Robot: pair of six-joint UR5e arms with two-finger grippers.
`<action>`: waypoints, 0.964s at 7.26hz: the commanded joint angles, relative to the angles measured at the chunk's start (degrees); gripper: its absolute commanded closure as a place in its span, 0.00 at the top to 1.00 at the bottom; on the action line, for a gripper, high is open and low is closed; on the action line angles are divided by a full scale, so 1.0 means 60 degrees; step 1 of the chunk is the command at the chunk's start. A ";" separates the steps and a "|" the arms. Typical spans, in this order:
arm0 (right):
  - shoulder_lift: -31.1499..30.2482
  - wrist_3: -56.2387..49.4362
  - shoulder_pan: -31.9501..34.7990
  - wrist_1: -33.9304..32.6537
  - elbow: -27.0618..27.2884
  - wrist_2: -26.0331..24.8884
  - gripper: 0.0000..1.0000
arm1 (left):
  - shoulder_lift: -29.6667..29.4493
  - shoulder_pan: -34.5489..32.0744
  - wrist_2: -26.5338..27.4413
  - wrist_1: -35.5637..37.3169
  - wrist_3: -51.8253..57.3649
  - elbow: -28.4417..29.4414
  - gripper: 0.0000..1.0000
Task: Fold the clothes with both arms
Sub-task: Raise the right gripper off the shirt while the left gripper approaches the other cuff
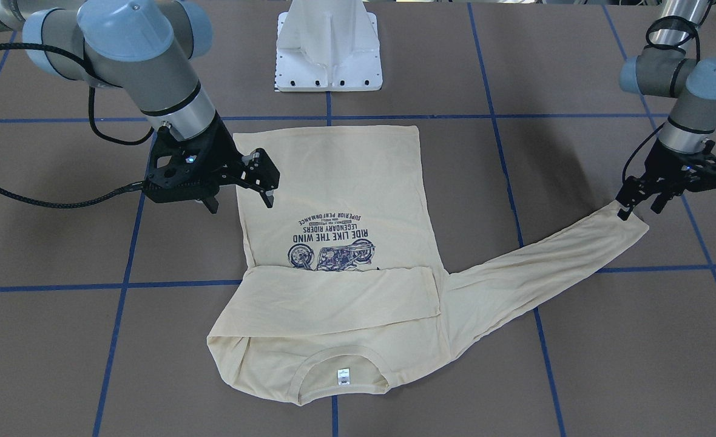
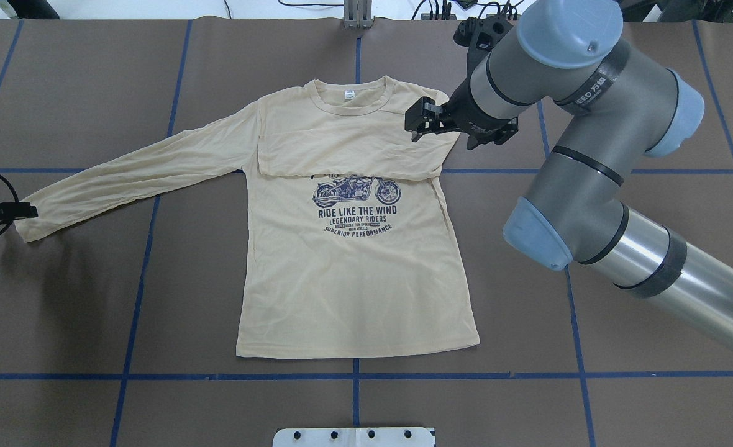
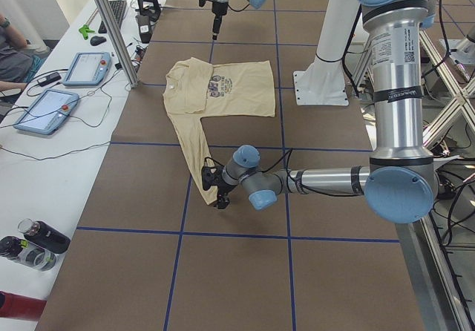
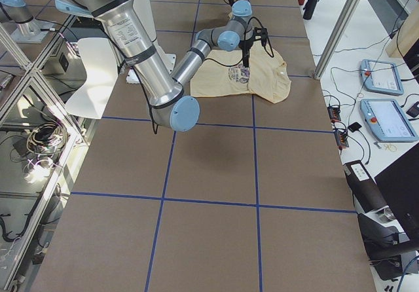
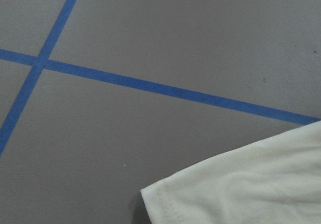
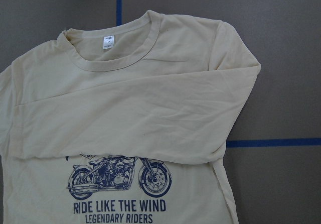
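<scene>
The cream-yellow T-shirt [image 2: 354, 273] lies flat on the brown table with its print up and its collar [image 2: 351, 99] on the far side from the robot. One sleeve [image 2: 348, 152] is folded across the chest, just above the motorcycle print. The other sleeve [image 2: 136, 171] stretches out toward my left side. My left gripper [image 1: 640, 209] sits low at that sleeve's cuff [image 5: 241, 184] with its fingers apart, and the cuff lies flat on the table. Above the shirt's side edge hangs my right gripper [image 1: 239, 205], open and holding nothing.
Blue tape lines [image 2: 149, 375] divide the table into squares. The white pedestal base [image 1: 329, 51] stands at the robot's edge, close to the shirt's hem. Beyond the collar side runs a side bench [image 3: 67, 123] with tablets, bottles and metal posts, where a person sits.
</scene>
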 commanded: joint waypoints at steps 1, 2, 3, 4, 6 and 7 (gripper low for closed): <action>-0.0004 0.0007 0.0029 0.0000 0.0004 0.0008 1.00 | -0.0044 0.0083 0.0053 0.0011 -0.0006 0.0007 0.85; -0.0004 0.0007 0.0015 0.0000 0.0004 0.0008 1.00 | -0.0059 0.0243 0.0068 0.0040 -0.0006 0.0021 0.85; 0.0010 0.0007 0.0014 0.0000 -0.0010 -0.0006 1.00 | -0.0059 0.0288 0.0068 0.0069 -0.0006 -0.0008 0.84; 0.0011 0.0007 0.0014 0.0000 -0.0010 -0.0006 1.00 | -0.0059 0.0318 0.0068 0.0069 -0.0006 -0.0023 0.82; 0.0040 0.0007 0.0000 0.0029 -0.0025 -0.0021 1.00 | -0.0044 0.0318 0.0053 0.0069 -0.0006 -0.0037 0.54; 0.0040 0.0007 0.0000 0.0000 -0.0025 -0.0021 1.00 | -0.0044 0.0318 0.0039 0.0069 -0.0006 -0.0066 0.35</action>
